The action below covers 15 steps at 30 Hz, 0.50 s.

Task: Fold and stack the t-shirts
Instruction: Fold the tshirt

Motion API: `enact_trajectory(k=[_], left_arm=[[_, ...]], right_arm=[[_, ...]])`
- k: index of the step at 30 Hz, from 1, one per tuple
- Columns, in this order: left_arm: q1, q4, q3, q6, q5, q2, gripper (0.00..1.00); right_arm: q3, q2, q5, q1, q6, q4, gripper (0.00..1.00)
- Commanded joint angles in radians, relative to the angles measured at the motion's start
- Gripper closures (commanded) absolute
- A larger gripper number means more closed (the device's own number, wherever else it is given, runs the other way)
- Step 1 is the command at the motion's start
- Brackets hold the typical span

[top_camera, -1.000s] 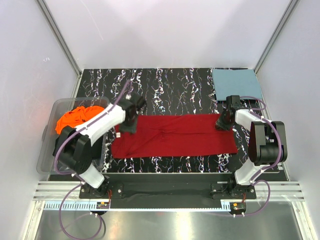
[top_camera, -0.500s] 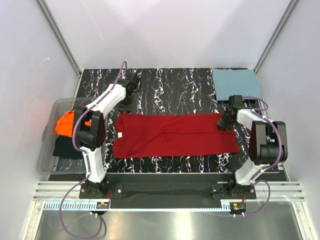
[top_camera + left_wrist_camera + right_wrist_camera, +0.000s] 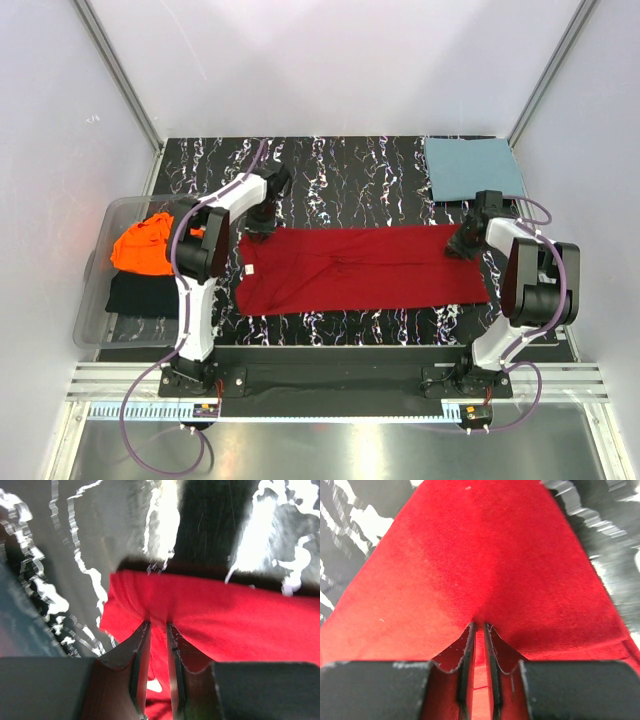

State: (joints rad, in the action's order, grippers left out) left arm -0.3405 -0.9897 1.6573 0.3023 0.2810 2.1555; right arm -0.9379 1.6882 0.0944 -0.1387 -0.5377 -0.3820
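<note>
My left gripper (image 3: 262,228) swung out to the table's (image 3: 340,160) 11 o'clock, then came back and narrowed onto the red shirt (image 3: 360,268) at its 10 o'clock corner. My right gripper (image 3: 463,243) drew toward 3 o'clock, and the shirt slid that way too.

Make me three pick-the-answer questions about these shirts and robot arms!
1. Where is the orange t-shirt? A) in the clear bin B) on the wall C) under an arm
2. What colour is the folded t-shirt at the far right? A) yellow B) teal-blue C) white
3. What are the left end effector and right end effector doing? A) hanging open B) holding a cup C) pinching the red t-shirt
Answers: 1A, it lies in the bin at left; 2B, seen from above; 3C, both wrist views show red cloth pinched.
</note>
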Motion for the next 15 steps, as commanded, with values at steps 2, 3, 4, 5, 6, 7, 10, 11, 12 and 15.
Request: enact_trajectory(k=[2, 3, 4, 5, 6, 7, 10, 11, 12, 15], left_arm=[[0.001, 0.022, 0.079, 0.011, 0.003, 0.05, 0.77], [0.001, 0.019, 0.087, 0.006, -0.011, 0.058, 0.77], [0.001, 0.017, 0.094, 0.003, -0.022, 0.06, 0.77], [0.001, 0.016, 0.096, 0.003, -0.035, 0.046, 0.77], [0.001, 0.016, 0.093, 0.004, -0.037, 0.032, 0.77], [0.003, 0.016, 0.093, 0.001, -0.032, 0.017, 0.77], [0.001, 0.0, 0.11, -0.019, -0.028, -0.058, 0.74], [0.001, -0.006, 0.113, -0.023, -0.032, -0.103, 0.73], [0.001, -0.01, 0.113, -0.026, -0.04, -0.13, 0.72], [0.003, -0.006, 0.066, -0.026, -0.124, -0.247, 0.71]], right_arm=[[0.021, 0.041, -0.081, -0.059, 0.053, -0.009, 0.81], [0.017, 0.041, -0.078, -0.061, 0.054, -0.009, 0.81], [0.014, 0.039, -0.071, -0.061, 0.051, -0.009, 0.81], [0.01, 0.038, -0.058, -0.059, 0.05, -0.011, 0.81], [0.007, 0.031, -0.053, -0.059, 0.05, -0.012, 0.81], [0.007, 0.018, -0.045, -0.059, 0.048, -0.012, 0.81], [-0.002, -0.028, -0.022, -0.058, 0.047, -0.015, 0.79], [-0.009, -0.044, -0.016, -0.055, 0.047, -0.021, 0.78], [-0.012, -0.077, -0.015, -0.042, 0.044, -0.023, 0.77], [-0.027, -0.122, -0.034, -0.003, 0.015, -0.035, 0.76]])
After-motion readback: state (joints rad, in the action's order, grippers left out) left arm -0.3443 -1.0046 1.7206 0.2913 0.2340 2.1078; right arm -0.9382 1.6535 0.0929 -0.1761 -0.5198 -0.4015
